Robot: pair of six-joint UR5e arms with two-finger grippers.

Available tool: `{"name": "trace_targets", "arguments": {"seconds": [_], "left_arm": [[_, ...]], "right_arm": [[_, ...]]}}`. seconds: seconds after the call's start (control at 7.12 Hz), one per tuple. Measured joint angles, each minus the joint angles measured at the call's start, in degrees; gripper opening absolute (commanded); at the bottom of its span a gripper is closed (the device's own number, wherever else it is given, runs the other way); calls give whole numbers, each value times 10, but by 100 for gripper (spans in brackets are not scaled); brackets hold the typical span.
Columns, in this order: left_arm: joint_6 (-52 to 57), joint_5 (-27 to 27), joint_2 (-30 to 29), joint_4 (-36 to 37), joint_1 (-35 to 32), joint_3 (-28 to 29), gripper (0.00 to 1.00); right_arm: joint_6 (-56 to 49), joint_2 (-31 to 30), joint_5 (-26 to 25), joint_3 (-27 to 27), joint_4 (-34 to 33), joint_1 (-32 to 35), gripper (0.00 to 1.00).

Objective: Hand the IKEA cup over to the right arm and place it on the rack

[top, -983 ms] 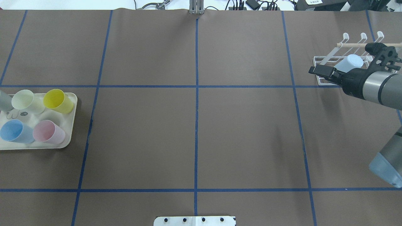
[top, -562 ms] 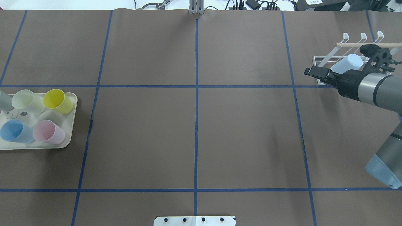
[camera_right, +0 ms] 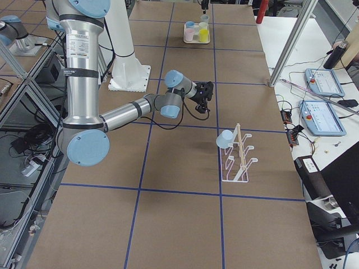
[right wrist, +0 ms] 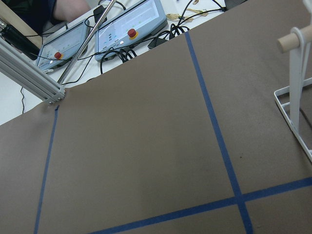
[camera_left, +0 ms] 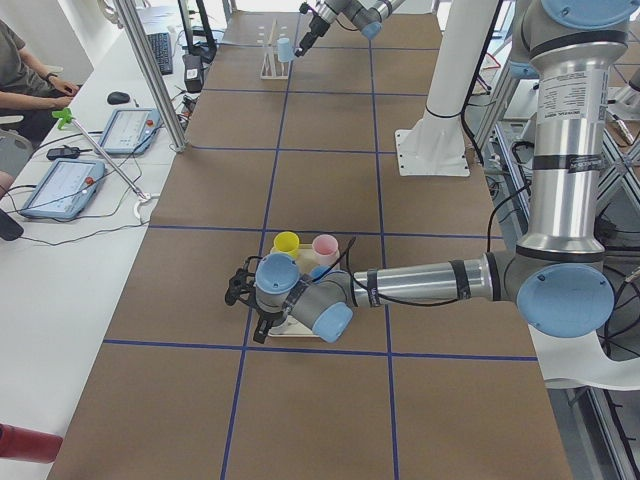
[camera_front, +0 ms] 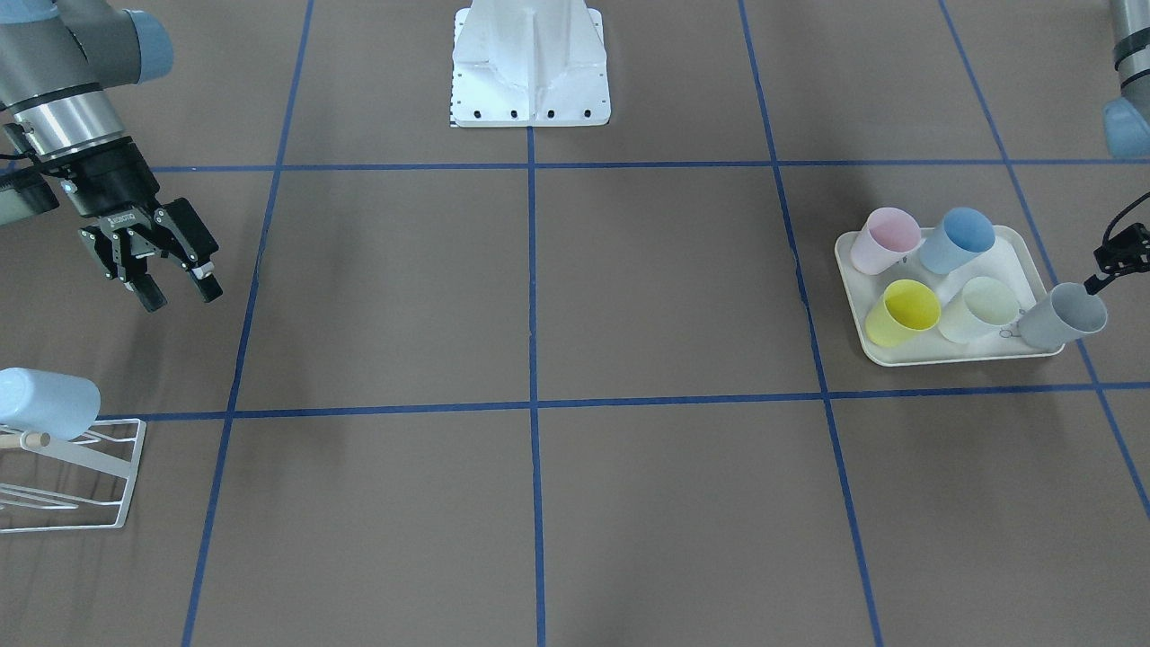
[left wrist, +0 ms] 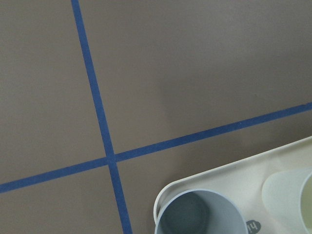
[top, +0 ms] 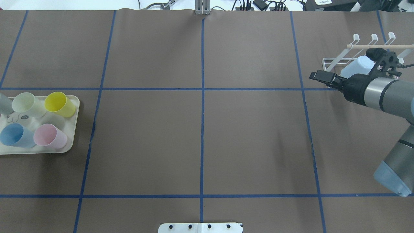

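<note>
A light blue cup hangs upside down on the white wire rack at the far right; both also show in the front view, the cup and the rack. My right gripper is open and empty, off the rack's near-left corner, apart from the cup; it also shows overhead. My left gripper is at the edge of the frame, right by a grey cup at the tray's corner. It is open and does not grip that cup.
A cream tray at the far left holds a yellow cup, a pale green cup, a blue cup and a pink cup. The robot's white base stands mid-table on its side.
My right gripper has drawn back a little from the rack, toward the table's middle, still open. The light blue cup stays on the rack. The left side has not visibly changed.
</note>
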Motion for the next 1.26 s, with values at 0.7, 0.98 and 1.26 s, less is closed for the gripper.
{"name": "trace_targets", "arguments": {"seconds": [0.7,0.98,1.26], "left_arm": [[-18,13,-4,-13,11,20,69],[-35,14,-4,-14,28,21,29],[-37,14,-5,-14,34,23,0]], "right_arm": [[0,1,-7,-1,0,-10,100],[0,1,-8,-1,0,-10,100],[0,1,-8,0,0,-10,100]]}}
